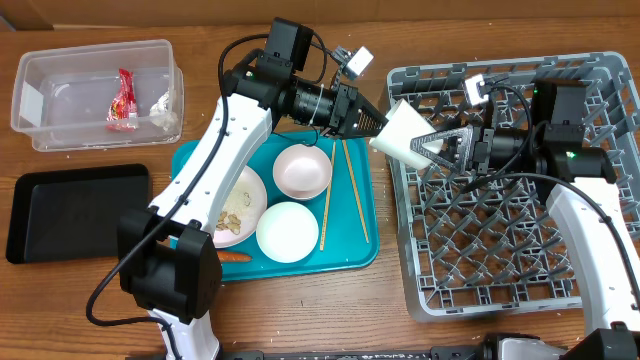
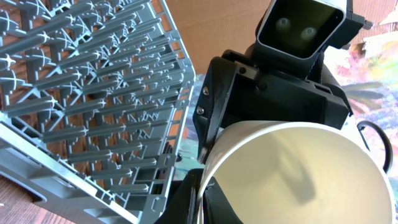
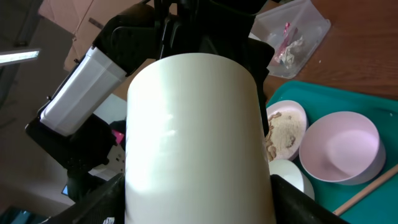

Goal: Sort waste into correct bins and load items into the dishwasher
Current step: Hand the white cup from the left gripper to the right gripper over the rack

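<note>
**Cup held between both arms at the rack's edge**

My left gripper (image 1: pixel 372 122) is clamped on the rim of the white cup (image 1: pixel 402 135), one finger inside the mouth. It holds the cup on its side in the air, over the left wall of the grey dish rack (image 1: pixel 500 300). The cup's base points toward my right gripper (image 1: pixel 445 148), whose jaws stand wide on either side of the cup's body. From the right wrist camera the cup fills the gap between those fingers, but I cannot tell whether they are pressing on it or only flanking it.

I see no dishes in the rack. On the teal tray (image 1: pixel 345 258) sit a pale pink bowl (image 1: pixel 302 170), a white bowl (image 1: pixel 287 232) and a plate (image 1: pixel 250 185) carrying food scraps (image 1: pixel 233 215). Two wooden chopsticks (image 1: pixel 327 205) lie lengthwise just beside the bowls. A small carrot (image 1: pixel 235 257) lies at the tray's front edge, next to the white bowl.

The clear tub (image 1: pixel 70 100) at the far left holds a red wrapper (image 1: pixel 125 100) and crumpled tissue (image 1: pixel 163 108). The black tray (image 1: pixel 75 210) lies in front of it.
</note>
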Robot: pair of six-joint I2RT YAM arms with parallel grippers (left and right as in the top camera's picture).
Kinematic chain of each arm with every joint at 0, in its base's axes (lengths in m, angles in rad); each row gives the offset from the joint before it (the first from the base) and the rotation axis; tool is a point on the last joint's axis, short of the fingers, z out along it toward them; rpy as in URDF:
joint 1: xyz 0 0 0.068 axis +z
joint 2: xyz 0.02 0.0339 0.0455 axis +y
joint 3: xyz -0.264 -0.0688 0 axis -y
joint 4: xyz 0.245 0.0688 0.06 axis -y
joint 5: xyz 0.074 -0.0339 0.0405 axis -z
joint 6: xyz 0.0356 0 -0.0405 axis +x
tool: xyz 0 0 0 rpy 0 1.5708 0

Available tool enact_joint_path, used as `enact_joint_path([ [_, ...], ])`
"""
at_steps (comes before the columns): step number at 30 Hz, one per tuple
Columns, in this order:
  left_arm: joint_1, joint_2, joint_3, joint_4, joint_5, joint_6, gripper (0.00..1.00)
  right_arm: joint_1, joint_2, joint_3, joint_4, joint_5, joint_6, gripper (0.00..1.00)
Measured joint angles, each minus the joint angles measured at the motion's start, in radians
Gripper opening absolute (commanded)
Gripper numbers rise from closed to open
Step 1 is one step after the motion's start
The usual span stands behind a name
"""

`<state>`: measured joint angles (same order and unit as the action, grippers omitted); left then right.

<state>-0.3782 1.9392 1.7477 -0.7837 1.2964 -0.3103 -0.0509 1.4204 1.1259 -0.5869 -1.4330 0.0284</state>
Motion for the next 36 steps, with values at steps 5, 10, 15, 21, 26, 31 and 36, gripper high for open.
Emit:
enact_joint_path([
  [5, 0.000, 0.000, 0.000, 0.026, -0.005, -0.044, 0.04, 0.001, 0.000, 0.000, 0.003, 0.001, -0.002, 0.74],
  [10, 0.000, 0.000, 0.000, 0.055, 0.000, -0.076, 0.04, 0.023, 0.000, 0.000, 0.007, 0.011, -0.002, 0.73],
  [15, 0.000, 0.000, 0.000, 0.059, 0.002, -0.092, 0.04, 0.034, 0.000, 0.000, 0.011, 0.021, -0.003, 0.68],
  [21, 0.000, 0.000, 0.000, 0.059, 0.005, -0.097, 0.04, 0.034, 0.000, 0.000, 0.019, 0.024, 0.005, 0.68],
  [26, 0.000, 0.000, 0.001, 0.058, 0.006, -0.100, 0.04, 0.033, 0.000, 0.000, 0.045, 0.024, 0.012, 0.68],
  [31, 0.000, 0.000, 0.001, 0.058, 0.005, -0.102, 0.04, 0.032, 0.000, 0.000, 0.047, 0.031, 0.016, 0.68],
  [36, 0.000, 0.000, 0.001, 0.058, 0.001, -0.102, 0.04, 0.032, 0.000, 0.000, 0.049, 0.037, 0.017, 0.68],
])
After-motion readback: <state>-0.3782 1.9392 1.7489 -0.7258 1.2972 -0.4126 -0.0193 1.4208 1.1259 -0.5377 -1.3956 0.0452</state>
